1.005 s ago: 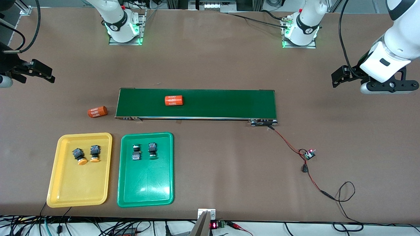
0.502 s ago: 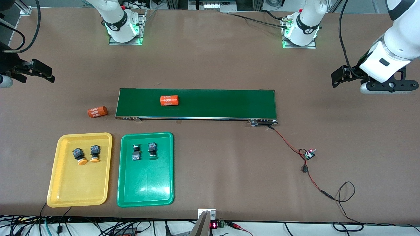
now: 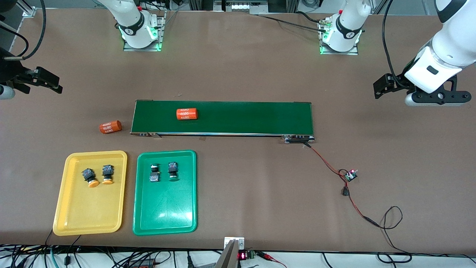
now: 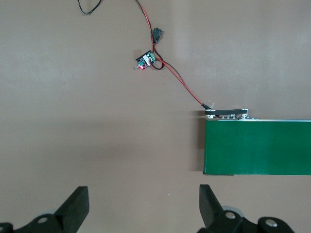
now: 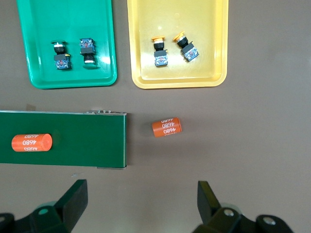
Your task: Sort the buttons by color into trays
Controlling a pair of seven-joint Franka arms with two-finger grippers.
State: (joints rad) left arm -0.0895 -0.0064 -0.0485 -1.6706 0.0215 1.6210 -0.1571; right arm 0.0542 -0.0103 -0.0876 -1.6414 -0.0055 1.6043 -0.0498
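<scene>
Two yellow-orange buttons [image 3: 90,177] [image 3: 107,174] lie in the yellow tray [image 3: 70,219], and two green buttons [image 3: 154,173] [image 3: 172,170] lie in the green tray [image 3: 165,212] beside it. The right wrist view shows the same: yellow tray [image 5: 204,29], green tray [image 5: 39,19], each with its own pair of buttons [image 5: 160,51] [image 5: 60,54]. My right gripper [image 5: 143,201] hangs open and empty over bare table by the belt's end. At the left arm's end of the table, my left gripper [image 4: 144,206] [image 3: 433,99] is open over bare table and holds nothing.
A long dark-green conveyor belt [image 3: 241,117] crosses the middle and carries an orange "4680" cylinder [image 3: 186,114]. A second cylinder [image 3: 110,127] lies on the table off the belt's end. Red-black wires [image 3: 327,163] run to a small circuit board [image 3: 350,175].
The cylinder on the belt has travelled toward the right arm's end. My left hand has drifted slightly toward the bases. Buttons and trays have not moved.
</scene>
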